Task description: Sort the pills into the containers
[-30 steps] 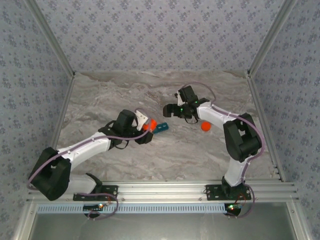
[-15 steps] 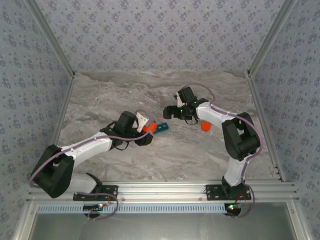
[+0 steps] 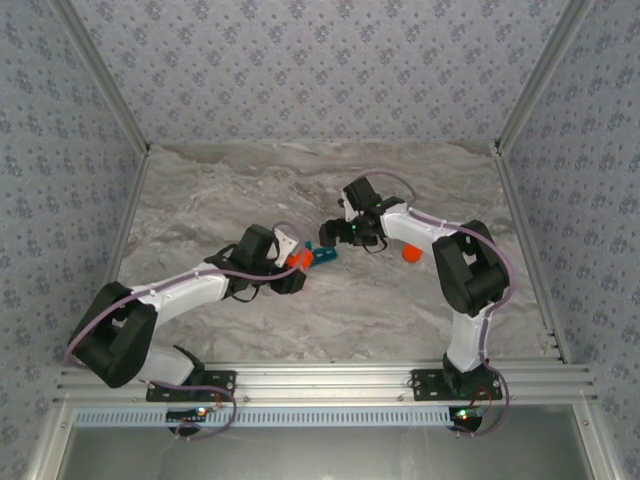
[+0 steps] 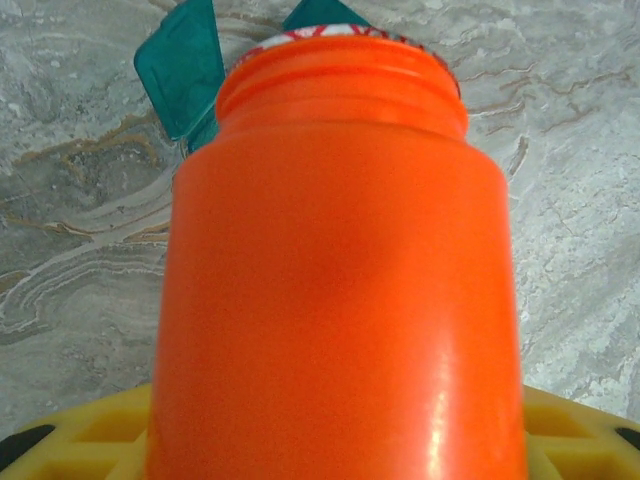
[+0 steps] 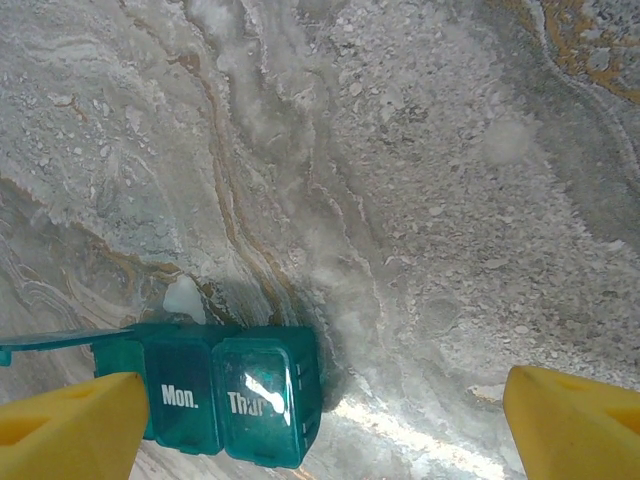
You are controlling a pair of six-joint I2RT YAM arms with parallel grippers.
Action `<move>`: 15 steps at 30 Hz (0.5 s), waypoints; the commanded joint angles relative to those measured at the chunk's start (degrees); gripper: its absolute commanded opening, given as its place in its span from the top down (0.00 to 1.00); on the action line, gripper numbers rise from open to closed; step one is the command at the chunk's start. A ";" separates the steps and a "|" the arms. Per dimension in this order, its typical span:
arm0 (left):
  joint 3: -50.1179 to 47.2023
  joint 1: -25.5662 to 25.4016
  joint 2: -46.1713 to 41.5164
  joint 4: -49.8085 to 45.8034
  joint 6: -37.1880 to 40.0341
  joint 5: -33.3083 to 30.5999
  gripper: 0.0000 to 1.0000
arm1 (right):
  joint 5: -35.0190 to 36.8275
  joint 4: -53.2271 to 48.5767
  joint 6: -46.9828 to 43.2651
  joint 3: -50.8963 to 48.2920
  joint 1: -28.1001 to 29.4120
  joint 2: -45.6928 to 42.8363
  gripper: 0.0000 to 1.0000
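The containers are one small teal pill box [image 3: 323, 254] [image 5: 232, 396] lying on the marble table, two shut lids marked "Mon." and "Thur" and one lid flap [image 4: 180, 66] standing open. My left gripper [image 3: 291, 264] [image 4: 335, 445] is shut on an orange bottle [image 3: 298, 258] [image 4: 340, 270], whose open mouth points at the box. My right gripper [image 3: 333, 233] [image 5: 320, 425] hangs open just above the box's right end. The box lies by its left fingertip [image 5: 70, 430]. The pills are out of view.
A round orange cap [image 3: 411, 253] lies on the table right of the right arm's wrist. Patterned walls with metal posts close in the table [image 3: 230, 190] on three sides. Bare marble stretches behind and in front of the two grippers.
My right gripper has moved left and a little nearer, down toward the pill box. The left gripper with the bottle has barely shifted.
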 commanded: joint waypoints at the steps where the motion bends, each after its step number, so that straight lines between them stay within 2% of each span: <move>1: -0.79 -0.53 0.62 2.68 -1.68 1.01 1.00 | -1.10 -3.05 -1.15 1.67 0.01 1.57 0.07; 15: 0.34 -0.41 3.29 2.14 -1.96 0.40 1.00 | -2.23 -3.25 -0.95 0.01 -0.29 0.74 0.08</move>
